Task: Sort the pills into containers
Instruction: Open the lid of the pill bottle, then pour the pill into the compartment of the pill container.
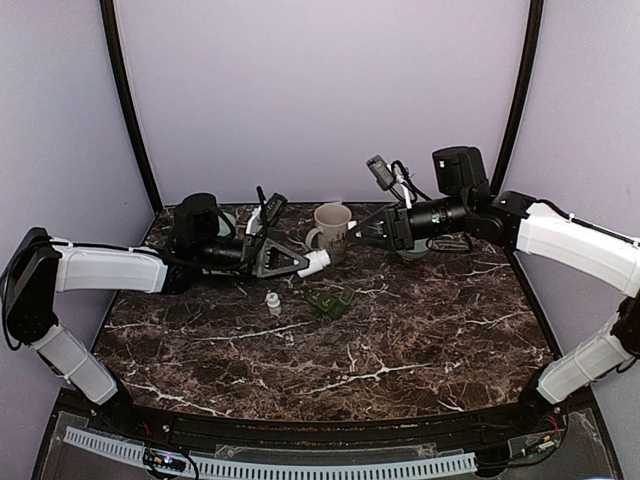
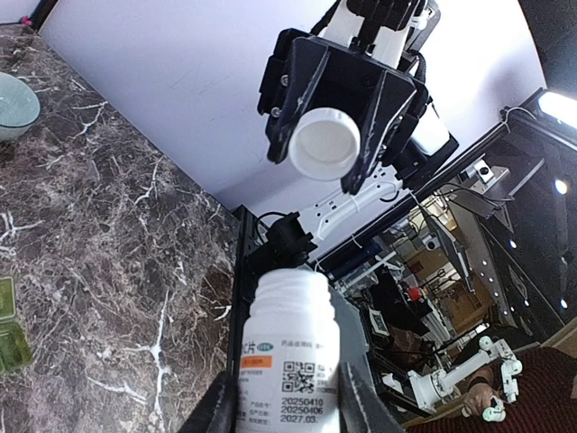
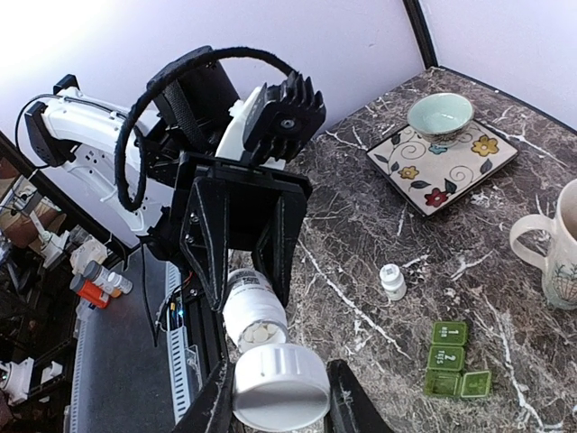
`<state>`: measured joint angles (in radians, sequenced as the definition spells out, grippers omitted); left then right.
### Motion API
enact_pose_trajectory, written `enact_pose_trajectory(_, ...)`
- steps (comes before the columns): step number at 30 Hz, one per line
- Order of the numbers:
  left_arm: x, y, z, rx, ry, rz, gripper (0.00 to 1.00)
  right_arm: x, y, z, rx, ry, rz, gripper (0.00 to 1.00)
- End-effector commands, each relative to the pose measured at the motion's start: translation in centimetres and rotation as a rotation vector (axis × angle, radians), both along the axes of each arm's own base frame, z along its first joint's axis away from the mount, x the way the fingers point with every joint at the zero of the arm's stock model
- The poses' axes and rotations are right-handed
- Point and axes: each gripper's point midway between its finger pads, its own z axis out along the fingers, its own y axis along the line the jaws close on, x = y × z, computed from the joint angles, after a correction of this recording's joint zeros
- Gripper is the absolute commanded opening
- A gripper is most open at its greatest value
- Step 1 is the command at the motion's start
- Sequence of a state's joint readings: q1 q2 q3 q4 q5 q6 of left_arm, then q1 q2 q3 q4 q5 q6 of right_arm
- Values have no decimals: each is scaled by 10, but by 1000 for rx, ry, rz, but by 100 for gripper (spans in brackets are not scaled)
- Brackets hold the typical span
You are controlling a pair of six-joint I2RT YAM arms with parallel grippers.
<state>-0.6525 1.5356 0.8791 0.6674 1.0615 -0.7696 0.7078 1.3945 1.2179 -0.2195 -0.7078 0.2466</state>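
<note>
**Top view:** The left gripper (image 1: 305,263) is clamped on a white pill bottle (image 1: 317,262), held level above the marble table (image 1: 400,340). Its mouth faces the right gripper (image 1: 352,237), just beside a mug (image 1: 332,222). A small white bottle (image 1: 272,302) and a green pill organizer (image 1: 331,303) sit on the table nearby.

**Left wrist:** The labelled pill bottle (image 2: 290,361) stands uncapped between the fingers. Opposite, the right gripper pinches a white cap (image 2: 325,142), clear of the bottle.

**Right wrist:** The cap (image 3: 281,386) is gripped between the fingers, near the bottle's open mouth. Beyond, a bowl (image 3: 439,115) rests on a floral plate (image 3: 469,171).
</note>
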Motion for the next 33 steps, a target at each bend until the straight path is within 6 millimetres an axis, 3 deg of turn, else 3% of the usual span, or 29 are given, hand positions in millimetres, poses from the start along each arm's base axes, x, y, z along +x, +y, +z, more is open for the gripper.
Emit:
enact_pose_trajectory(1,0,6,9,-47,-88,62,12,9,-9,11,34,-43,-68,14)
enact_pose_trajectory(6,4,11,-6,-27,-101,136,12,16,-17,14,41,-57,-126,14)
enact_pose_trajectory(7,5,12,-9,-25,-104,149,12,16,-19,4,27,-42,-135,14)
enact_pose_trajectory(10,5,10,-17,-14,-101,172,12,19,-23,0,19,-43,-160,14)
enact_pose_trajectory(25,0,-8,-63,26,-67,211,12,19,-42,-5,20,-55,-233,14)
enact_pose_trajectory(33,6,-11,-85,42,-58,280,12,20,-49,-7,27,-52,-270,14)
